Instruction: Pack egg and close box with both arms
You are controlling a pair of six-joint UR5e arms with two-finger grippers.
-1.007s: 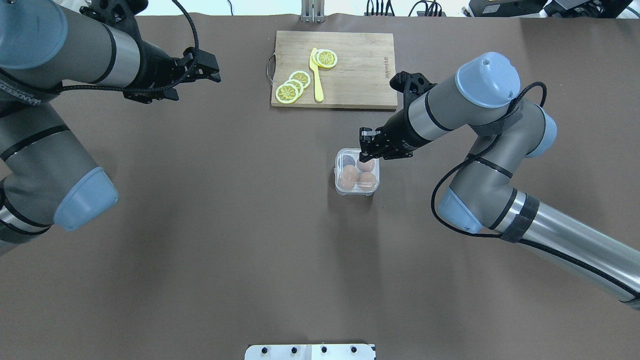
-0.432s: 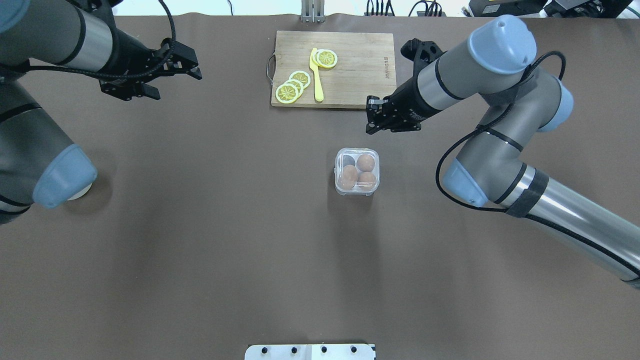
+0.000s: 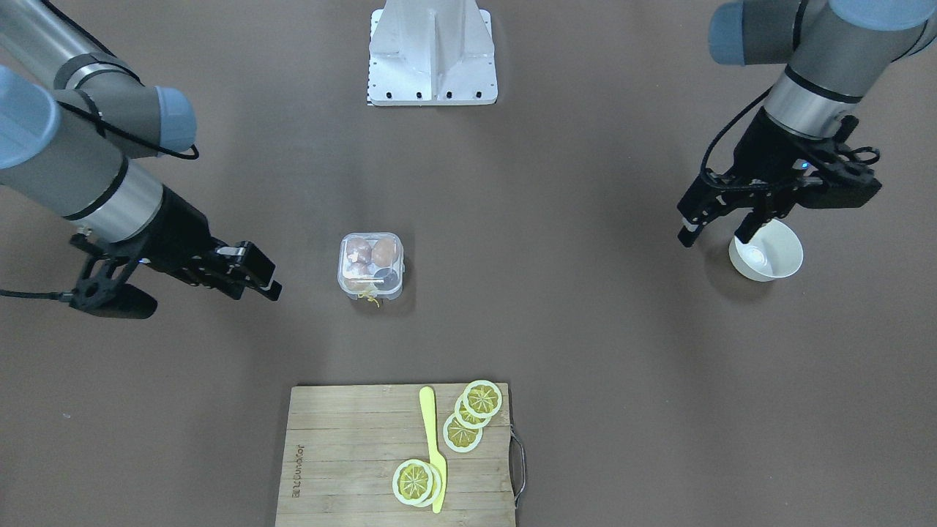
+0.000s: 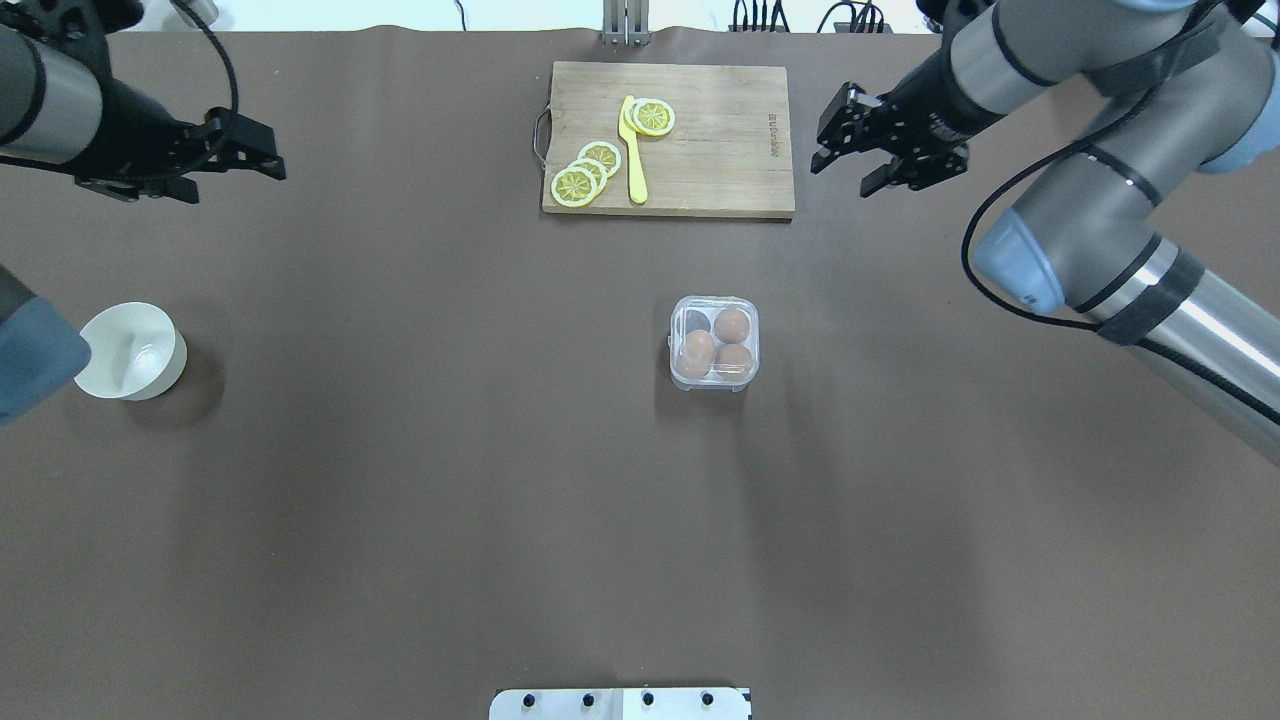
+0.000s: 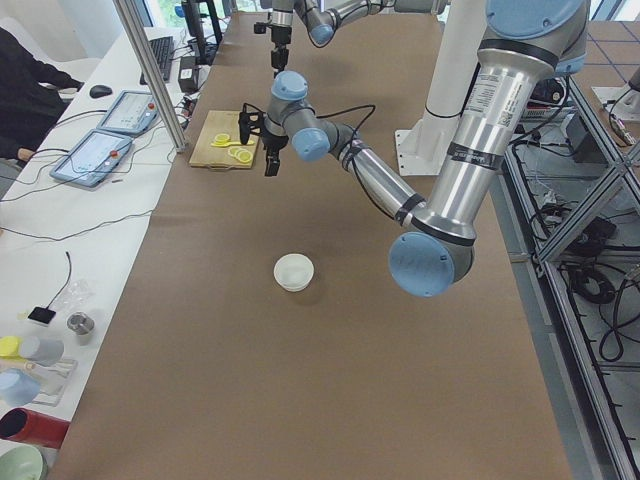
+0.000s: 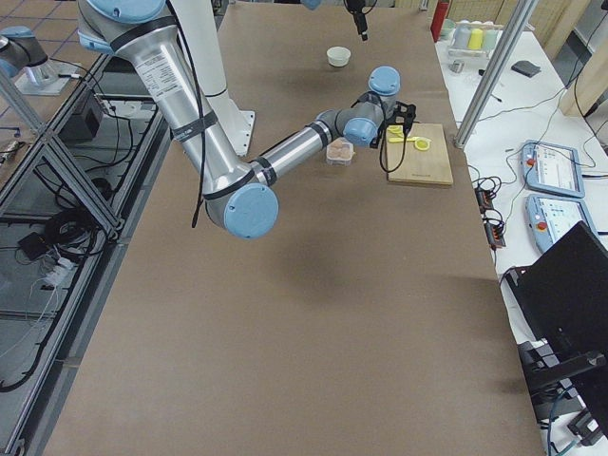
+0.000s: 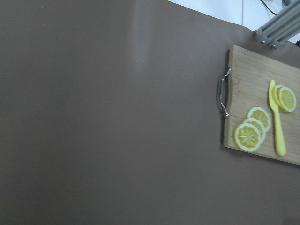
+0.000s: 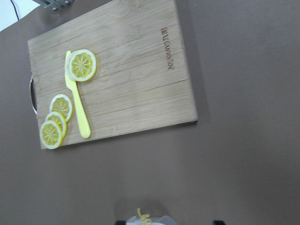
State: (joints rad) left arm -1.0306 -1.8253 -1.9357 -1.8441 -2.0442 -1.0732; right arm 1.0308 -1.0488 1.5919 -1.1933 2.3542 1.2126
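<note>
The brown table (image 4: 400, 520) carries everything. The right arm (image 4: 1090, 190) comes in over the right end, folds at the elbow and sends its forearm towards the far edge. The left arm (image 4: 60, 110) stretches along the left end towards the far left corner. A wooden cutting board (image 4: 710, 150) lies at the middle of the far edge. The box (image 4: 676, 375) stands near the table's centre with its lid down, well apart from both grippers. It lies to the robot's side of the right gripper (image 4: 843, 178), which hangs just off the board's right end with fingers spread and nothing between them. The left gripper (image 3: 712, 238) is also spread and empty, raised near a white bowl (image 4: 170, 350) by the left edge. Three eggs (image 4: 731, 324) sit in the box's cups.
</note>
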